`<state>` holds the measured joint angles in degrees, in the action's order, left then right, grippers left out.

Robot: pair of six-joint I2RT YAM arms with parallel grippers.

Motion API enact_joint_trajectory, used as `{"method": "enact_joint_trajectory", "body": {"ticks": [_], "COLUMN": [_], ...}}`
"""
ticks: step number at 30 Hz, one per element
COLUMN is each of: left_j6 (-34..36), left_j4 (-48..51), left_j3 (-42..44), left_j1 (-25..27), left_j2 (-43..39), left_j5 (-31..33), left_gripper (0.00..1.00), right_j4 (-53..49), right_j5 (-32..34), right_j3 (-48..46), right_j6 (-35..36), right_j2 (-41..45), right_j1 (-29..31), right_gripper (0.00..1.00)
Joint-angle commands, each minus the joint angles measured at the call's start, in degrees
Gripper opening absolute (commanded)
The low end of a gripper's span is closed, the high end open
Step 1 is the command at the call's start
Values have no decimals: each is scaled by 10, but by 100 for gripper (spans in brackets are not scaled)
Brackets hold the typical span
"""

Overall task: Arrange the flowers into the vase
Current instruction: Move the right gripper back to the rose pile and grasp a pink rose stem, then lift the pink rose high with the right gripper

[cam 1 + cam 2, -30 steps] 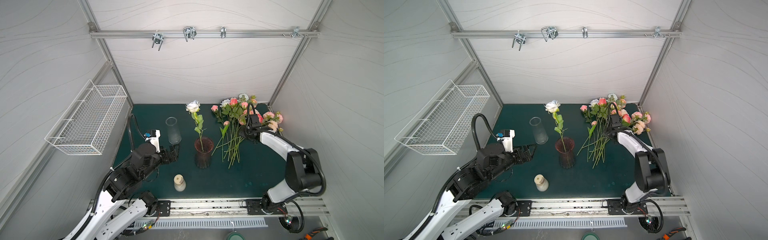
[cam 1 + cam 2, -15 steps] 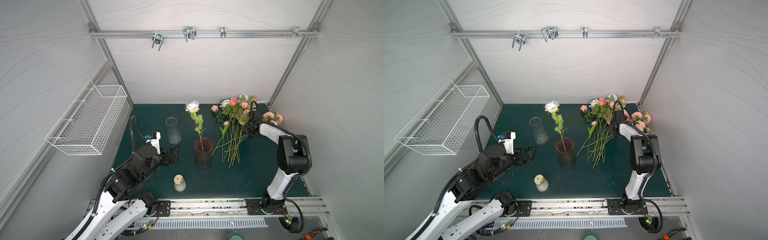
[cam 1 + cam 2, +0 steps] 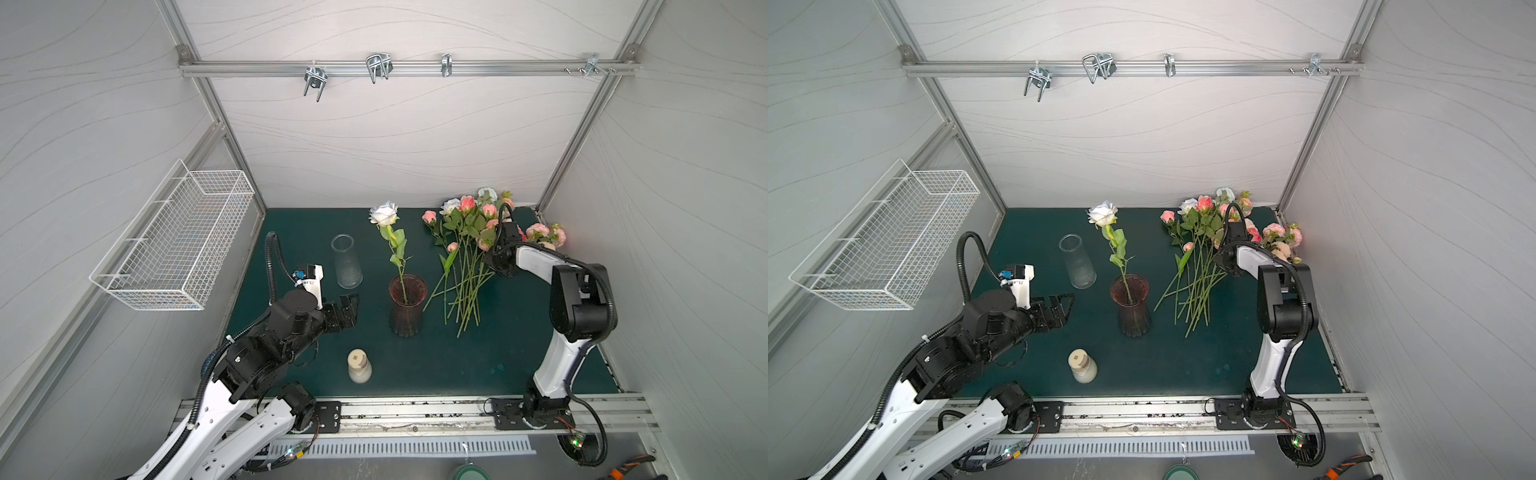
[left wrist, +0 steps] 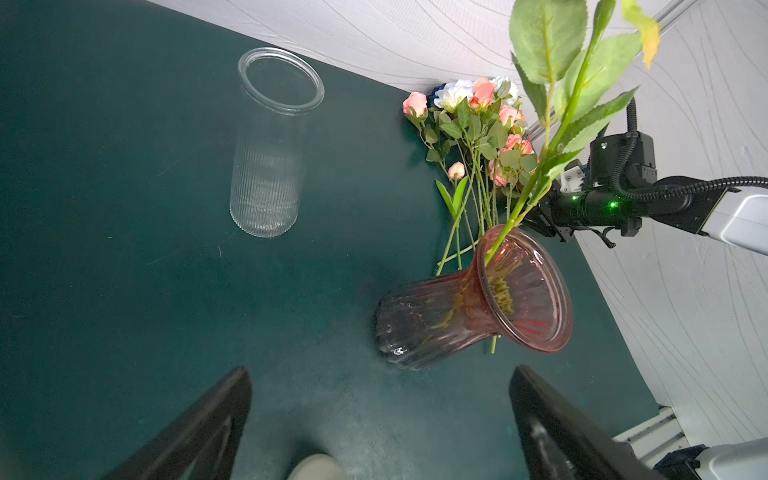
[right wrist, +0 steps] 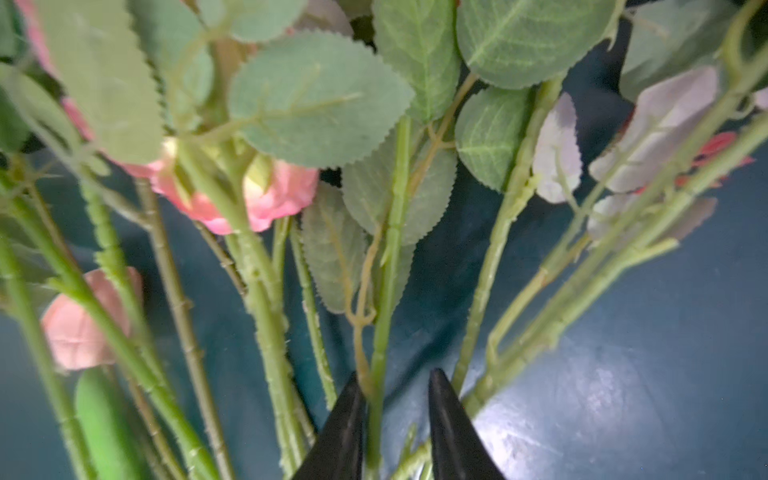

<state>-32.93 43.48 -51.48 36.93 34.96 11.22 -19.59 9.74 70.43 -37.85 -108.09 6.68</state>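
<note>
A pink-tinted glass vase (image 3: 407, 305) (image 3: 1130, 305) (image 4: 473, 303) stands mid-table with one white rose (image 3: 384, 214) (image 3: 1102, 212) in it. The other flowers (image 3: 465, 249) (image 3: 1200, 249) lie in a pile to its right, blooms toward the back wall. My right wrist (image 3: 503, 259) is down over that pile. In the right wrist view my right gripper (image 5: 395, 374) is narrowly open around one green stem (image 5: 386, 291); the stem touches one finger, with a gap to the other. My left gripper (image 3: 349, 309) (image 4: 382, 374) hangs wide open and empty, left of the vase.
A clear ribbed glass (image 3: 347, 262) (image 4: 270, 166) stands behind my left gripper. A small cream bottle (image 3: 359, 365) sits near the front edge. A white wire basket (image 3: 178, 245) hangs on the left wall. The back wall is close behind the flower pile.
The right arm's elbow has folded in toward the flower pile and its jaws have narrowed around a stem. The left arm and the vase have not moved.
</note>
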Motion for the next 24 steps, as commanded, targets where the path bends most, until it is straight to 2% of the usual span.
{"method": "enact_joint_trajectory", "body": {"ticks": [1,8,19,24], "left_j6": [8,6,-1,-2], "left_j4": [-20,-21,-24,-16], "left_j3": [-3,-5,-14,-21], "left_j1": [2,2,2,2], "left_j2": [1,1,-5,-13], "left_j5": [13,17,16,20], "left_gripper": [99,99,99,99], "right_j4": [3,25,53,51], "right_j5": [-3,13,89,105], "right_j3": [7,-19,-114,-123], "right_j6": [4,24,64,88], "right_j2": [-5,77,290,400], "right_j1": [-4,-4,58,89], "right_gripper": [18,0,0,0]}}
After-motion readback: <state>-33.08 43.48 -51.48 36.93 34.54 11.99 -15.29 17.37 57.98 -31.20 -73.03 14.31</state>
